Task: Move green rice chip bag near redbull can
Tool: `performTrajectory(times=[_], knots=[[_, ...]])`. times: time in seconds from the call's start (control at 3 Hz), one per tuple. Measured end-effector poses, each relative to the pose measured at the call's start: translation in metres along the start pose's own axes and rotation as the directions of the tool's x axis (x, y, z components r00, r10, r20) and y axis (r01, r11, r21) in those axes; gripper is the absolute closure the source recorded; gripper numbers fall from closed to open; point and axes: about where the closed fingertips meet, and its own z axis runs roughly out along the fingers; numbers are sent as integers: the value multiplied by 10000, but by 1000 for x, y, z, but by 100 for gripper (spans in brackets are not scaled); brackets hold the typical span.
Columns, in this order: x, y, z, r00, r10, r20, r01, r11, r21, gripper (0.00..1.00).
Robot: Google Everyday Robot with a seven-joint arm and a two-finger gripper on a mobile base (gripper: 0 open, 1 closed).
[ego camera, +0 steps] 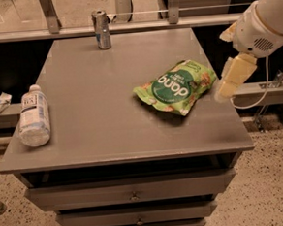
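The green rice chip bag [177, 86] lies flat on the right part of the grey table top [97, 98], its dark green "dang" circle facing up. The redbull can [101, 29] stands upright at the far edge of the table, left of the middle. My gripper [228, 85] hangs at the table's right edge, just right of the bag, and holds nothing. The white arm [266, 18] comes in from the upper right.
A clear plastic bottle with a white label [34, 115] lies on its side at the table's left edge. Drawers [132, 189] sit under the table's front. A rail and posts [125, 24] run behind the table. A cable [262, 89] hangs by the arm.
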Motion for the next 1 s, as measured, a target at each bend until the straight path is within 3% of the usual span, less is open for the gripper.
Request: performTrajectory(times=[0.33, 1.0], knots=[[-3, -30, 36, 9958, 493, 767, -494, 9988, -8, 0], [3, -61, 104, 9646, 1980, 1740, -1876, 9794, -747, 1]])
